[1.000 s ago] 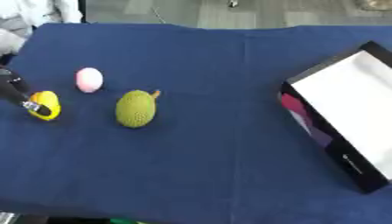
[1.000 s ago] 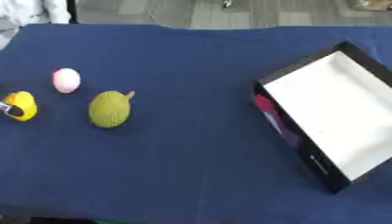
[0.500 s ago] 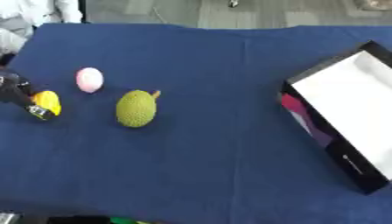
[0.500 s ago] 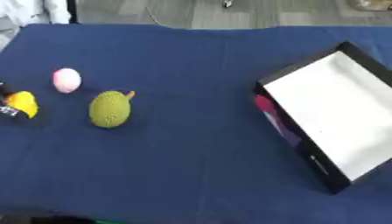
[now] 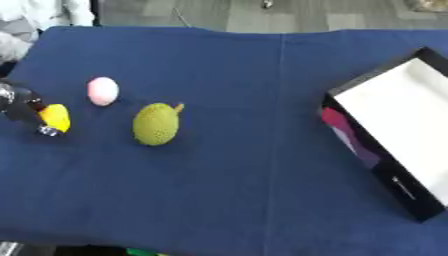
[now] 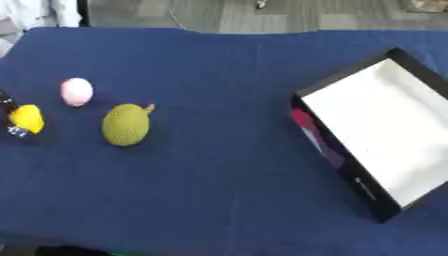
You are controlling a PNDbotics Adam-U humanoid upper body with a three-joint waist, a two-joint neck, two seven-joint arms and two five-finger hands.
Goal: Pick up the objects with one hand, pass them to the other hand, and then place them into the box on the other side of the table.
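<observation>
Standing at the table's left edge: the left hand, black with silver parts, only partly in view, its fingers curled around a small yellow fruit. The fruit is not lifted clear of the cloth but resting on it. Smooth, rounded, glossy-looking; likely to slip or roll if the fingers sit off-centre, and a drop at this edge could send it off the table.

Pink ball: small, egg-shaped, pale and smooth, lying on the cloth just beside the yellow fruit and to its right. Risk: a knock from the hand as it rises would set it rolling.

Green fruit: the largest item, oval, bumpy-skinned, with a short brownish stem at its upper right. Near the pink ball, apart from it. The rough skin should give fingers purchase; its bulk may be awkward to pass between hands.

Tablecloth: dark blue fabric with a faint crease running down the middle.

Box: at the right side, well apart from the fruits, tilted, black walls, white inside, a pink patch on its near outer wall. Nothing seen inside.

Right hand: not in view, so the handover partner is absent; a long carry across raises the chance of a drop.
</observation>
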